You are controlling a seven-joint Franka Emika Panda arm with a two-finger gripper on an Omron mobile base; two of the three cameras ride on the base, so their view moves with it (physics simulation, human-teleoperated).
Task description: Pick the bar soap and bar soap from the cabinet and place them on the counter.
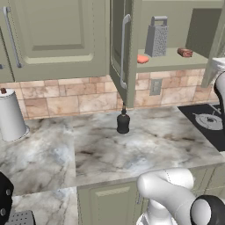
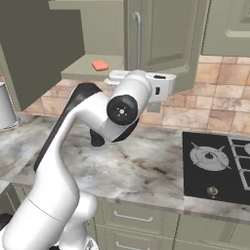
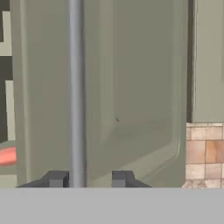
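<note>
Gripper (image 3: 87,178) at the cabinet (image 1: 57,35) door – jaws partly open, its two tips flanking the steel handle (image 3: 75,87), contact not discernible – with orange soap (image 1: 142,59) and red-brown soap (image 1: 185,52) both on the cabinet shelf, grater (image 1: 157,37) between them, above the counter (image 1: 132,145).

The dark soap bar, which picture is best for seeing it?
The left base view: the dark soap lies in plain sight on the shelf, right of the grater. In the right base view the open doors and the arm cover that part of the shelf. The hand view faces a door.
</note>
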